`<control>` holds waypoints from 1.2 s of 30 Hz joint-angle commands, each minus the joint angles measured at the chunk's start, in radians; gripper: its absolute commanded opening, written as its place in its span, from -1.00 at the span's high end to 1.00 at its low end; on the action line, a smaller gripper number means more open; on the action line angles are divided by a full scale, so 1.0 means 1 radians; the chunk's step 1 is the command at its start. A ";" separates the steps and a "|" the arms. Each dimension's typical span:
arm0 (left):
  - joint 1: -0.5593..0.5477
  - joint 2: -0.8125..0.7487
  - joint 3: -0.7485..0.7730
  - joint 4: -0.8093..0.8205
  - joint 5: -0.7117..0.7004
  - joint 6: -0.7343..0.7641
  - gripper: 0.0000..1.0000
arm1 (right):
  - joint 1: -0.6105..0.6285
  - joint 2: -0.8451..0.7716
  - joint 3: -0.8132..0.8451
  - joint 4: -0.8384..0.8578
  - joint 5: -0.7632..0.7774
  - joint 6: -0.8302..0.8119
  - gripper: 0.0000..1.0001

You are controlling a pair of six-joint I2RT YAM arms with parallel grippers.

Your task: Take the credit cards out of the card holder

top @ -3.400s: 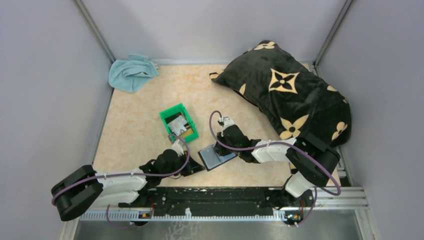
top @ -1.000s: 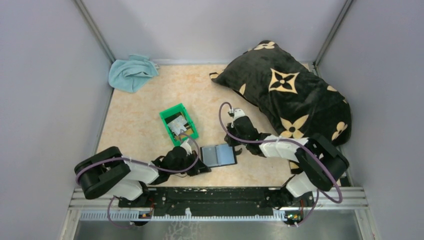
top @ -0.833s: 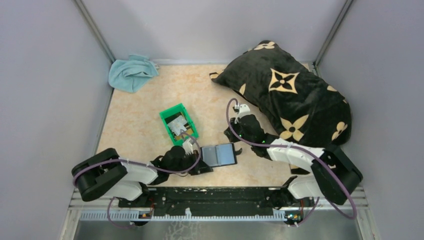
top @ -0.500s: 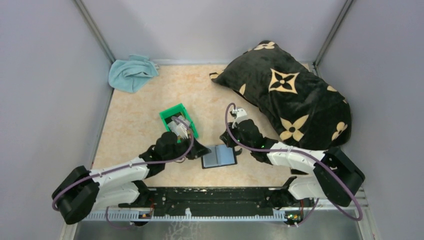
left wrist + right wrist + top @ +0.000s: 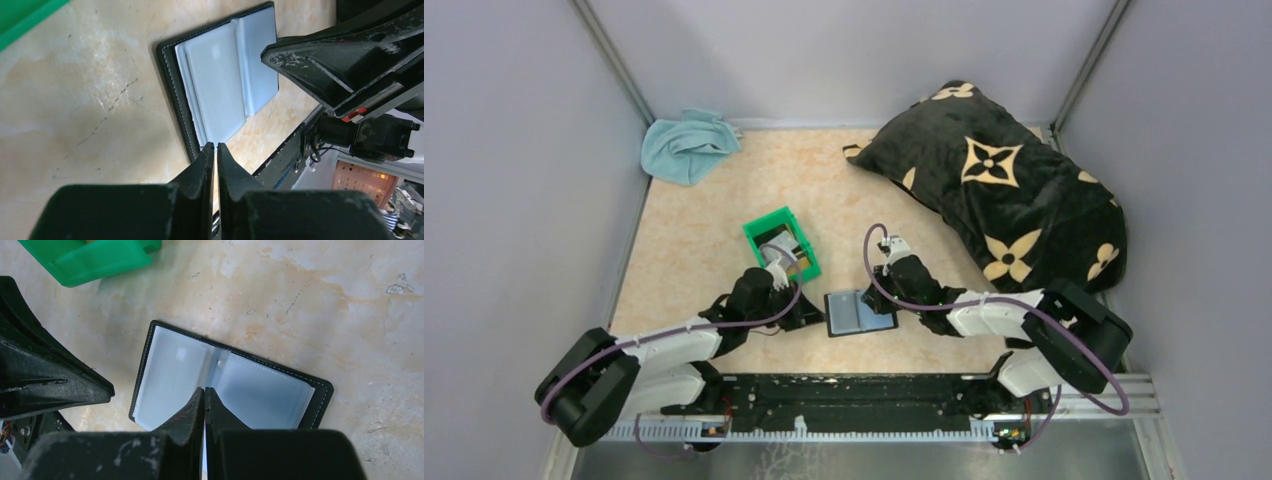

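Card holder (image 5: 860, 312) lies open and flat near the table's front, long axis 9-to-3, green bin (image 5: 781, 243) at its 11. Your right gripper (image 5: 204, 389), fingers pressed together and empty, sits over the centre fold, arm entering from 3. Your left gripper (image 5: 215, 146), nearly closed and empty, points at the 9 edge.

My left arm (image 5: 664, 345) stretches low toward the middle and my right arm (image 5: 984, 312) reaches in from the other side, so the two wrists are near each other. Left gripper (image 5: 215, 145): jaws almost together (only a hairline slit), holding nothing. Right gripper (image 5: 204, 388): jaws closed, empty.
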 commanded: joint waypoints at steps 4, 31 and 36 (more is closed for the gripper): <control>0.007 0.101 -0.027 0.159 0.082 -0.049 0.81 | 0.010 0.012 -0.013 0.064 -0.002 0.006 1.00; 0.013 0.223 0.031 0.198 0.047 -0.026 0.98 | 0.020 0.035 -0.076 0.100 -0.013 0.039 1.00; 0.013 0.244 0.024 0.236 0.051 -0.036 1.00 | 0.021 0.041 -0.085 0.110 -0.014 0.045 1.00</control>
